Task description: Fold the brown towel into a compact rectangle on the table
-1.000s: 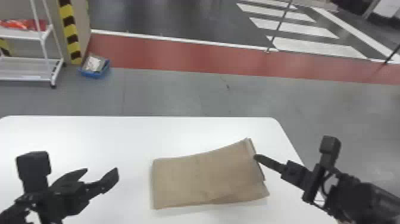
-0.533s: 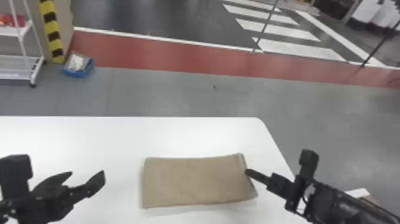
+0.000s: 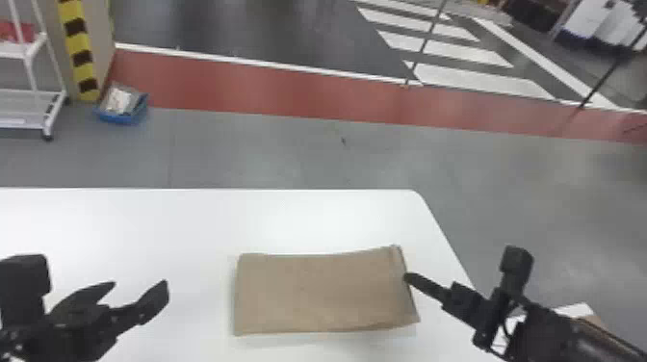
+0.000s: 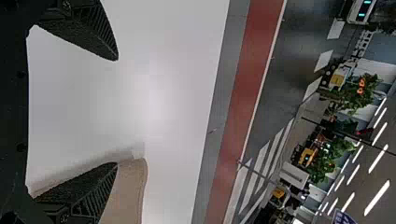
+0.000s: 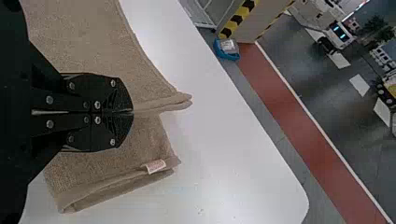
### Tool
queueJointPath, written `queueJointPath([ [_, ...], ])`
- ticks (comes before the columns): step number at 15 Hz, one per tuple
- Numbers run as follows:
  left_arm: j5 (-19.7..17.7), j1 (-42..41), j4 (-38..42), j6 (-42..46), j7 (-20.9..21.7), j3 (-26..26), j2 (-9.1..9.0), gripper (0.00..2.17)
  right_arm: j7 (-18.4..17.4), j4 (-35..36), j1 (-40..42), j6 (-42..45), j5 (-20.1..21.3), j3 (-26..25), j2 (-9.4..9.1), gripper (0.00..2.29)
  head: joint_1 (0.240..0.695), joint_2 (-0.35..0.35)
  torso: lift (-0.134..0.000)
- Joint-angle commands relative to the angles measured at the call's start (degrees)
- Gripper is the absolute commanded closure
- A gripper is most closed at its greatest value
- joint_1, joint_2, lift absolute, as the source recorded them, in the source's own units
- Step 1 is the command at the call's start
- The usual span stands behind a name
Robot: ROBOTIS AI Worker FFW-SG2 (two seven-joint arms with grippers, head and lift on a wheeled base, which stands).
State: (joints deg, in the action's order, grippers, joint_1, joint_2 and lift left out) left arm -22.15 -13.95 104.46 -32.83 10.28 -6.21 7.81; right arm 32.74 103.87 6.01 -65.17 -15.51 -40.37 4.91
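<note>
The brown towel (image 3: 320, 293) lies on the white table (image 3: 159, 216) as a folded, roughly rectangular shape, its long side running left to right. At its right end is my right gripper (image 3: 408, 276). In the right wrist view, the right gripper (image 5: 132, 112) is shut on a raised ridge of the towel (image 5: 84, 39); a lower layer with a small white label lies on the table beside it. My left gripper (image 3: 139, 289) stands open left of the towel. In the left wrist view, nothing is between the left gripper's fingers (image 4: 116, 111); the towel (image 4: 130, 189) shows past one finger.
The table's far edge (image 3: 289, 189) and rounded right corner lie beyond the towel, with grey floor past them. A white rack (image 3: 29, 108) and a blue bin (image 3: 120, 113) stand on the floor at the far left.
The towel's right end has come nearer the robot and rightward along with my right gripper, and its outline is straighter. The head view has shifted slightly. The left gripper remains open.
</note>
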Motion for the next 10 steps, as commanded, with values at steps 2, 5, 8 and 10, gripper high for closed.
queueJointPath([
  [2, 0.1, -0.3, 0.2, 0.0, 0.0, -0.6, -0.07, 0.09, 0.4, -2.1, -0.2, 0.5, -0.4, -2.5, 0.71, 1.36, 0.695, -0.35, 0.0],
  [5, 0.4, -0.6, 0.2, 0.0, 0.0, -1.3, -0.07, 0.09, 0.3, -9.5, -2.2, 4.7, 1.1, -2.2, 2.47, 1.36, 0.695, -0.35, 0.0],
  [8, 0.4, -0.6, 0.2, 0.0, 0.0, -1.3, -0.07, 0.09, 0.3, -12.4, -2.9, 5.8, 2.8, -1.6, 2.82, 1.36, 0.695, -0.35, 0.0],
  [10, 0.4, -0.6, 0.3, 0.0, 0.0, -1.4, -0.16, 0.09, 0.2, -15.2, -3.5, 8.3, 4.8, 0.4, 2.65, 1.36, 0.695, -0.35, 0.0],
])
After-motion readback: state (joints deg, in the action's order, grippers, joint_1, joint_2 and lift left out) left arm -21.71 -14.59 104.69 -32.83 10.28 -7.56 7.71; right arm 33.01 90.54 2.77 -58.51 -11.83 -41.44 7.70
